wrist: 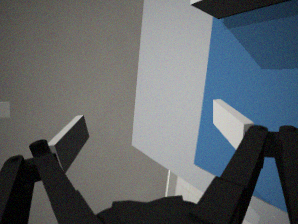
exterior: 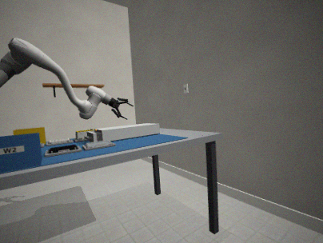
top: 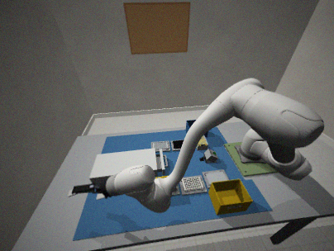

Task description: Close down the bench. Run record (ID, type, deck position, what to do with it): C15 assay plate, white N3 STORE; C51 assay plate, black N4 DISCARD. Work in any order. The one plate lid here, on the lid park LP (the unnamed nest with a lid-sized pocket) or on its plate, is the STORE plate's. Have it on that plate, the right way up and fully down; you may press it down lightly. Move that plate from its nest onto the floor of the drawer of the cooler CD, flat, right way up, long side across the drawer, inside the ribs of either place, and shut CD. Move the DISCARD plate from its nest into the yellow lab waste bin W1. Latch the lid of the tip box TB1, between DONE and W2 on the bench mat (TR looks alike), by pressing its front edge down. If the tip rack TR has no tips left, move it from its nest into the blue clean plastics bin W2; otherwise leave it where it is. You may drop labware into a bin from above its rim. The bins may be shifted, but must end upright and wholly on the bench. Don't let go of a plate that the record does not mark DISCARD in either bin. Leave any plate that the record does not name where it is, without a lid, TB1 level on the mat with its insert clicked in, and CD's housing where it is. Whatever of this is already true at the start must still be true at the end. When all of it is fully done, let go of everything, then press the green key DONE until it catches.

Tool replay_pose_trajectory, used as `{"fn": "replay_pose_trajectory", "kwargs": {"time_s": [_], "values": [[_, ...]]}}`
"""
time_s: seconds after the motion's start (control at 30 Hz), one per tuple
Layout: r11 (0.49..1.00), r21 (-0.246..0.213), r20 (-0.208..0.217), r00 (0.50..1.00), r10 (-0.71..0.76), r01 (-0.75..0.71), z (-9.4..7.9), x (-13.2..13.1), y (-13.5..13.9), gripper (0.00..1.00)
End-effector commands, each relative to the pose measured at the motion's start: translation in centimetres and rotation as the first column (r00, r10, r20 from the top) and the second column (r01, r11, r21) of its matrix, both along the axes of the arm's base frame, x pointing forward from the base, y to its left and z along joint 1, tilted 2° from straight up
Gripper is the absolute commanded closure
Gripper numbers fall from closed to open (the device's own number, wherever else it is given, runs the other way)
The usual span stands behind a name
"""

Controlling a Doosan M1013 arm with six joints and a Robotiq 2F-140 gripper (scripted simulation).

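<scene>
My gripper (top: 80,190) is wide open and empty. It hangs in the air just past the left end of the white cooler CD (top: 124,163), pointing away from the arm. In the side view the gripper (exterior: 121,108) is well above the cooler (exterior: 128,131). The wrist view shows the open fingers with nothing between them, over the bench edge and the blue mat (wrist: 250,85). The white plate (top: 160,145) and the black plate (top: 178,144) lie in nests behind the cooler. The yellow bin W1 (top: 230,196) stands at the front right. The blue bin W2 (top: 191,125) is at the back, partly hidden by my arm.
A rack with a dotted top (top: 193,183) and a pale flat nest (top: 215,177) sit left of the yellow bin. A small grey box (top: 211,155) stands mid mat. My arm's base is on a green plate (top: 248,158). The blue bin W2 (exterior: 20,153) shows its label in the side view.
</scene>
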State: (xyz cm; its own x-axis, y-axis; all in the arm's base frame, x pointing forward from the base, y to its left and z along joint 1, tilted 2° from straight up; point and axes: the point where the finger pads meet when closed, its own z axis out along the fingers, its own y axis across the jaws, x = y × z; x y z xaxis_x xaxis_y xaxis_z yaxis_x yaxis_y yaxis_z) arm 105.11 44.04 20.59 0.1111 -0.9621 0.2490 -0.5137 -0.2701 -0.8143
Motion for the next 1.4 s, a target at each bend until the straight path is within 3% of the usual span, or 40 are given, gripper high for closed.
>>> {"fn": "replay_pose_trajectory", "kwargs": {"time_s": [0.0,0.53,0.57,0.6,0.7,0.77,0.9,0.97,1.1,1.17,1.3,1.37], "values": [[1.000,0.000,0.000,1.000,0.000,0.000,0.0,0.0,0.0,0.00],[1.000,0.000,0.000,1.000,0.000,0.000,0.0,0.0,0.0,0.00],[1.000,-0.031,-0.011,1.000,-0.002,0.001,0.1,-0.1,-0.5,1.00],[0.999,-0.052,-0.019,1.000,-0.003,0.002,0.3,-0.3,-0.9,1.00],[0.999,-0.052,-0.019,1.000,-0.003,0.002,0.6,-0.7,-2.3,1.00],[0.995,-0.103,-0.042,0.999,-0.005,0.001,0.9,-1.0,-3.3,1.00],[0.995,-0.103,-0.042,0.999,-0.005,0.001,1.3,-1.5,-4.9,1.00],[0.988,-0.153,-0.067,0.998,-0.007,-0.003,1.5,-1.8,-5.8,1.00],[0.988,-0.153,-0.067,0.998,-0.007,-0.003,1.7,-2.2,-6.7,1.00],[0.980,-0.201,-0.094,0.995,-0.009,-0.010,1.9,-2.6,-7.6,1.00],[0.980,-0.201,-0.094,0.995,-0.009,-0.010,2.2,-3.3,-9.4,1.00],[0.969,-0.246,-0.125,0.992,-0.010,-0.021,2.4,-3.8,-10.3,1.00]]}}
